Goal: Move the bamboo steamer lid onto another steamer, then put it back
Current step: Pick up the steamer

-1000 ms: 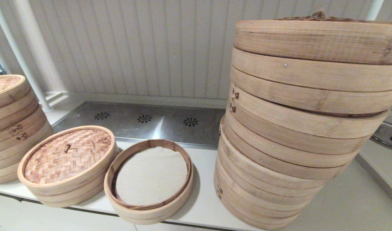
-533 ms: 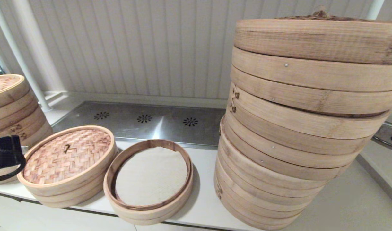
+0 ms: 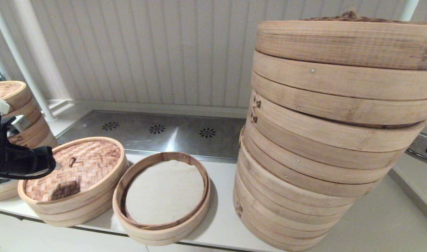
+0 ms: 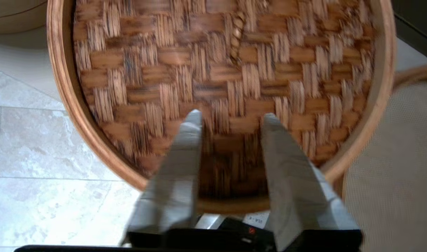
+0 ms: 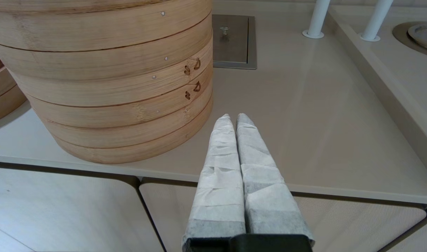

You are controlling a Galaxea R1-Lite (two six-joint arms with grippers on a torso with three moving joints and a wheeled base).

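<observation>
Work surface: a pale, smooth counter (image 3: 374, 224) with a recessed steel panel (image 3: 157, 134) at the rear, pierced by three flower-shaped vent patterns. Behind it stands a white ribbed wall (image 3: 147, 52) with white posts. Pale floor tiles (image 4: 31, 147) show below the counter edge in the left wrist view.

A tall stack of huge steamers (image 3: 332, 140) occupies the right side; a medium stack (image 3: 14, 115) stands at far left.

The bamboo steamer lid (image 3: 73, 168) sits on a small basket at front left. Its top is brown herringbone weave with a small centre loop (image 4: 237, 33), framed by a pale bamboo rim. Just beside it, on its right, another steamer (image 3: 162, 196) lies open, showing a white liner inside a darker inner ring.

The left gripper (image 4: 230, 117) hovers over the lid's near part, fingers apart, not touching the weave. The right gripper (image 5: 233, 117) is held off the counter's front edge by the tall stack, fingers pressed together, empty
</observation>
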